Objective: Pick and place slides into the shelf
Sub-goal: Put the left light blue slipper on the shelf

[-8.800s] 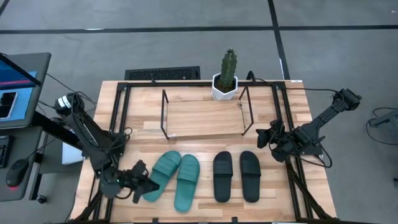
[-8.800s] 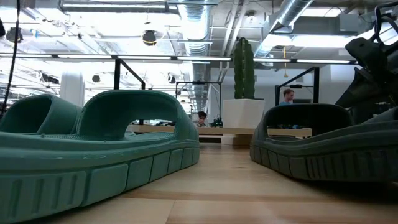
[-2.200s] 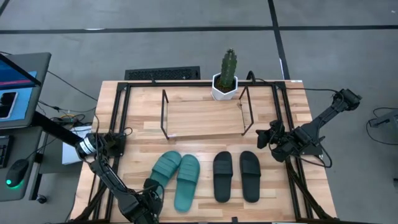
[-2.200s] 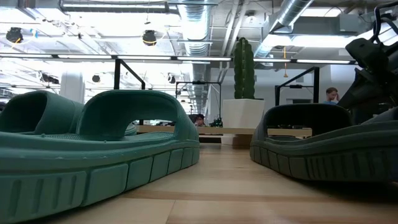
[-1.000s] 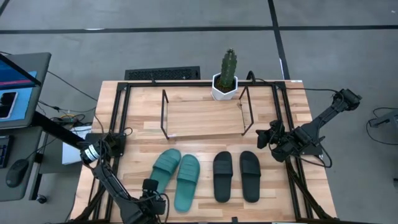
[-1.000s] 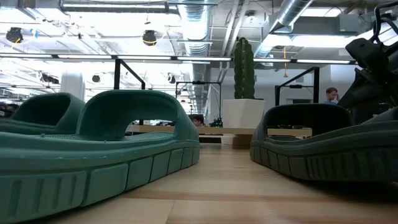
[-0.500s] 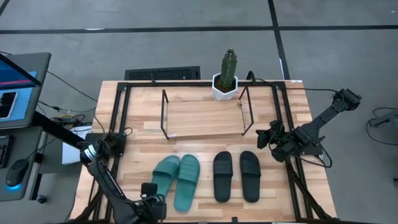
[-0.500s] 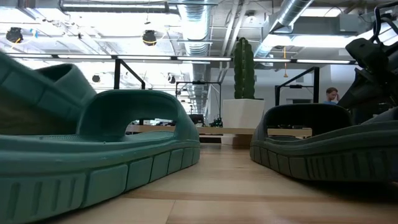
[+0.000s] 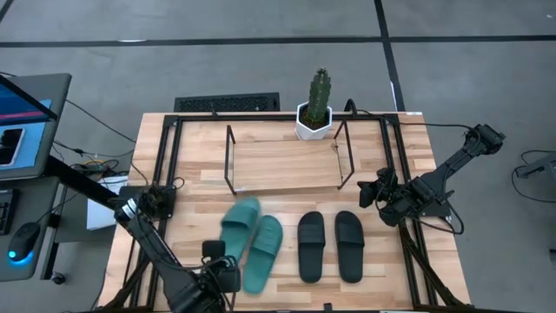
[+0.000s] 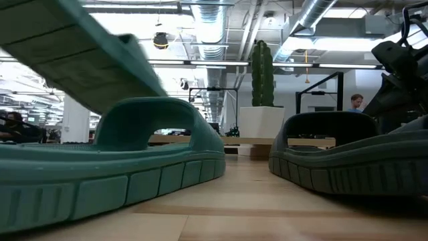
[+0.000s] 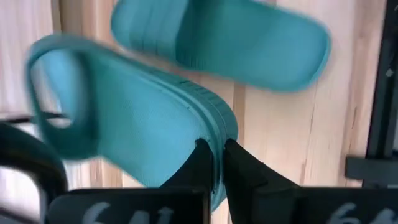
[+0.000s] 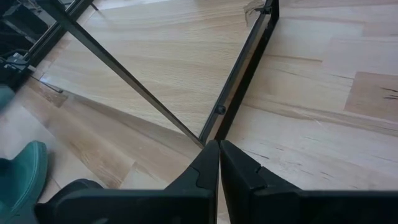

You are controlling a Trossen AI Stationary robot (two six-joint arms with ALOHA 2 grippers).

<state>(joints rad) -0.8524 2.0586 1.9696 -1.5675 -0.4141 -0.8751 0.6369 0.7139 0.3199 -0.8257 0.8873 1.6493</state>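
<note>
My left gripper (image 9: 222, 268) stands near the table's near edge and is shut on the left teal slide (image 9: 237, 228), which shows high in the low view with its sole (image 10: 80, 53) seen from below. The second teal slide (image 9: 263, 252) lies flat on its sole beside it. The two black slides (image 9: 311, 246) (image 9: 349, 246) lie side by side to the right. The shelf (image 9: 285, 161) stands at the table's middle. My right gripper (image 9: 382, 191) waits, shut, by the shelf's right end frame (image 12: 236, 93). My left gripper holds the left teal slide by its heel end (image 11: 217, 140), pinched between the two fingers (image 11: 200, 163). They come in steeply from above, along the slide's length. The slide is lifted clear of the table, and its strap end (image 11: 56, 93) points away toward the shelf.
A potted cactus (image 9: 317, 104) stands behind the shelf at the far edge. The black table frame's bars (image 9: 169, 165) run along both sides. Bare wood lies between the slides and the shelf. A monitor (image 9: 22, 113) sits off the table's left side.
My left gripper has turned and moved a little with the left teal slide in its hold. The slide has come up off the table and now sits slightly farther and more to the right. The second teal slide has turned a little; the black slides have stayed put.
</note>
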